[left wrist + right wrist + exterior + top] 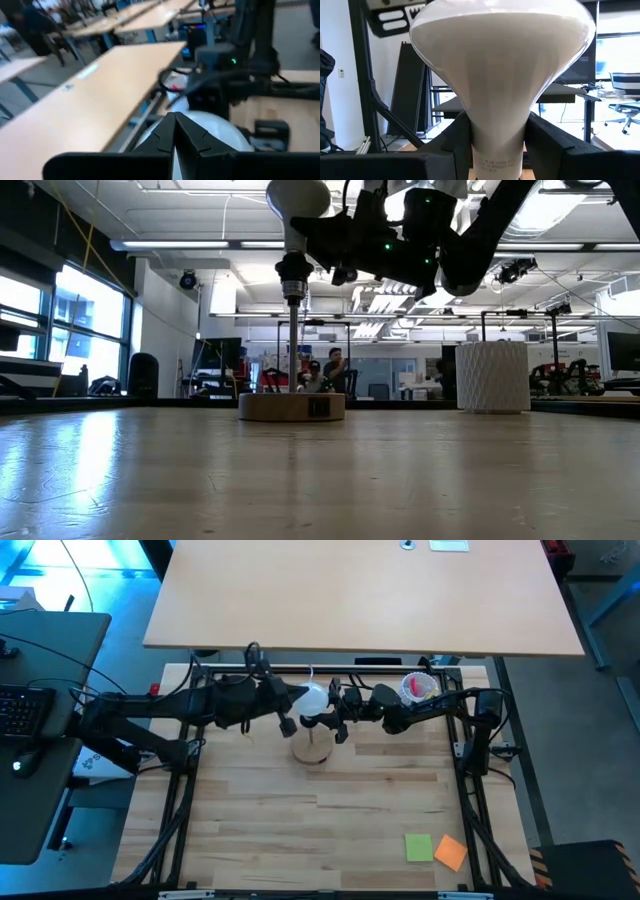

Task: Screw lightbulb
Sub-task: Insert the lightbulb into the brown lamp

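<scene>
The white lightbulb [298, 196] stands upright, globe up, over the round wooden stand [291, 406]. Its narrow lower end [292, 284] sits at the top of the stand's thin post [293, 345]; how far it is in, I cannot tell. My right gripper [497, 150], reaching in from the table's right, is shut on the bulb [500, 65]. My left gripper [175, 135], reaching in from the left, is shut, and its fingertips stand right at the white globe [225, 131]. From above, the bulb [312, 698] shows between both arms at the far middle of the table. My left gripper has its shut fingertips [167, 131] against or just short of the globe's upper side; I cannot tell whether they touch. My right gripper pinches the bulb's narrow neck [497, 131], just under the flare of the globe, between its two fingers [547, 142]. The fingers come roughly level from the table's right, one on each side of the neck. The bulb stands upright over the stand's post.
A white ribbed cup [491, 377] with coloured contents [420, 688] stands at the far right, close to my right arm. A green note [418, 847] and an orange note [451, 852] lie near the front right. The wooden tabletop [300, 830] lies bare toward the near edge.
</scene>
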Robot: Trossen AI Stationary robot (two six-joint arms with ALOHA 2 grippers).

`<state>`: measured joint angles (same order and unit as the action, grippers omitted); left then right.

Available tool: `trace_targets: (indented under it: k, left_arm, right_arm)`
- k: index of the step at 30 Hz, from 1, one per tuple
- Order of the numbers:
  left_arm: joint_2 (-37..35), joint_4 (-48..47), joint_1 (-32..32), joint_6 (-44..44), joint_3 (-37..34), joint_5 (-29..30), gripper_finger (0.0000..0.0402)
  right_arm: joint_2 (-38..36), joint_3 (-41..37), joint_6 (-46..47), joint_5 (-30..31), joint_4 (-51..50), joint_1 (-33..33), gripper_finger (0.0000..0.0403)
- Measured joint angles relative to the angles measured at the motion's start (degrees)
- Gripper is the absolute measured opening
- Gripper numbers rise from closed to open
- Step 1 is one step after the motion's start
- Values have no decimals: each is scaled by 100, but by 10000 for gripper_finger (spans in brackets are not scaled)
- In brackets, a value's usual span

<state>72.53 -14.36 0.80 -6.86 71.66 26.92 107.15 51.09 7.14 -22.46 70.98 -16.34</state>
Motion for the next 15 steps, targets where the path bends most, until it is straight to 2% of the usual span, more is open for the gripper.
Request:
trace_targets:
  k: [4,11,15]
  left_arm:
    - [-4,-221,-5,269,-98,-406,0]
    - [-16,-216,-4,527,-228,-390,0]
    - [-17,-285,-6,667,-226,-392,0]
  right_arm:
    - [0,0,33,15,-36,0,142]
    - [0,0,95,176,-90,6,143]
    - [1,0,95,205,-111,9,175]
